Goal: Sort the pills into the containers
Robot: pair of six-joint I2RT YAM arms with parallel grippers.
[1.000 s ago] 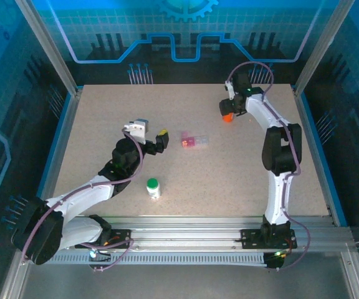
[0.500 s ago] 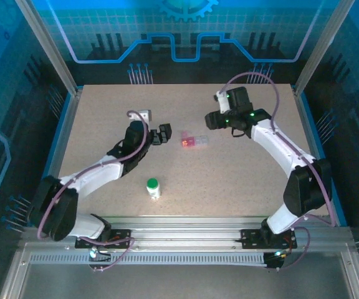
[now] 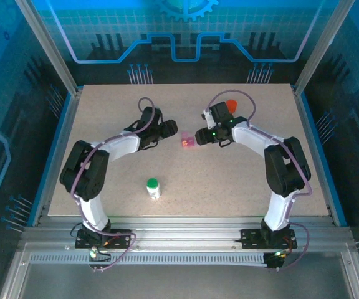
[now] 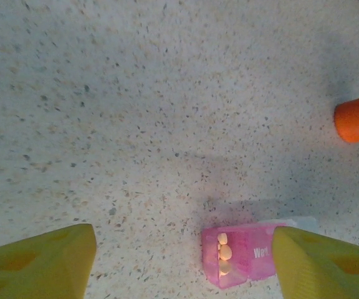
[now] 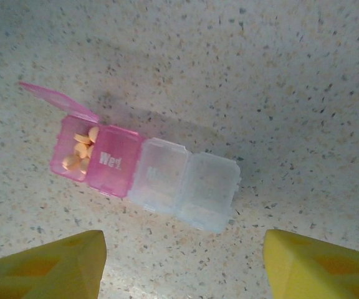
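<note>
Centrally, pill organizer (image 5: 147,180), far from table (image 3: 229,180) edges

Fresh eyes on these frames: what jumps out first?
The pill organizer at mid-table, a pink-and-clear strip, has its end pink lid up with pale orange pills inside. The left gripper and right gripper flank it, both open. An orange bottle sits toward the far edge, a green-capped white bottle near the front.

The speckled table (image 3: 242,180) bears a pill box (image 3: 188,141), an orange bottle (image 3: 231,104) and a green-capped bottle (image 3: 153,187).
</note>
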